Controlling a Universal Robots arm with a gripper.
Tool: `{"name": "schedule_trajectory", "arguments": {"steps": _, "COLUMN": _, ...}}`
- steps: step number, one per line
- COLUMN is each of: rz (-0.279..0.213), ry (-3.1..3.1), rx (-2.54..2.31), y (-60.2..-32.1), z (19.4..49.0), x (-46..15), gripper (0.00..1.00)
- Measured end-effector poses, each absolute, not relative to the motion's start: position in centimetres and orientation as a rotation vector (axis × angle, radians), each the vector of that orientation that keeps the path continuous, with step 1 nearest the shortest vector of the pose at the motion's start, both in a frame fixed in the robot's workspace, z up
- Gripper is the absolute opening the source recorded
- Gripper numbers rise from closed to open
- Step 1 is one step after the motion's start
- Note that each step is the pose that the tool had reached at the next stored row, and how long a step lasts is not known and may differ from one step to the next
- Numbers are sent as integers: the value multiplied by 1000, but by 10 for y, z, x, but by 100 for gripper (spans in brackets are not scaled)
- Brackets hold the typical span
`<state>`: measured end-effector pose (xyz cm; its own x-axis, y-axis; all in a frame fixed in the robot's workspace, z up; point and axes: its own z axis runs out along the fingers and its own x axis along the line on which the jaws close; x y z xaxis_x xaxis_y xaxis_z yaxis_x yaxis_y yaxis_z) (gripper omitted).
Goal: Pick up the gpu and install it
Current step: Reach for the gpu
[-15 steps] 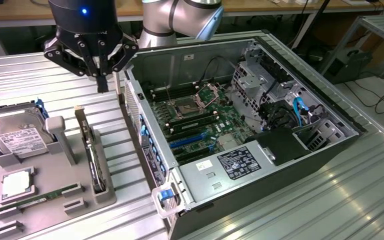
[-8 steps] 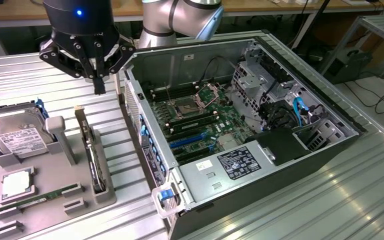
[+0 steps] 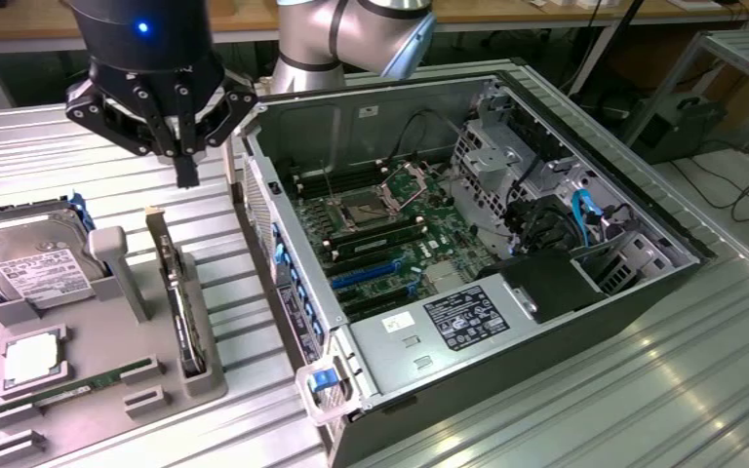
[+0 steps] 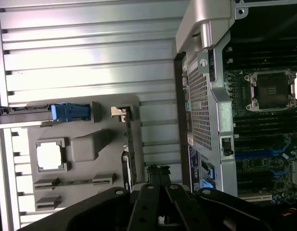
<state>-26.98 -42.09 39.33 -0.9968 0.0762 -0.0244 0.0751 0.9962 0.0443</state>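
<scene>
On the exterior view's left, one grey tray (image 3: 121, 336) holds one hard drive (image 3: 36, 265), one processor (image 3: 32, 357), one memory stick (image 3: 85, 381) and the gpu (image 3: 177, 292), on edge. The gripper (image 3: 188, 178) hangs above it, pinched closed, empty. Rightward: one open computer case (image 3: 348, 127).

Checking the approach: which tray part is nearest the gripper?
The gpu, the card standing on edge; hard drive, processor and memory stick sit farther from the gripper.

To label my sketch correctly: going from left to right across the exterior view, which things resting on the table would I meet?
hard drive → gpu, standing on edge → computer case, open on top
</scene>
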Motion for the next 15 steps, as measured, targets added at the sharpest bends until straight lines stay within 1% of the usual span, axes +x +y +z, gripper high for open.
{"name": "schedule_trajectory", "arguments": {"steps": 9, "rz": 68, "ry": 3112, "rx": 118, "y": -427, "z": 393, "x": -278, "gripper": 11}}
{"name": "schedule_trajectory", "arguments": {"steps": 15, "rz": 68, "ry": 3113, "rx": 117, "y": -433, "z": 393, "x": -295, "gripper": 11}}
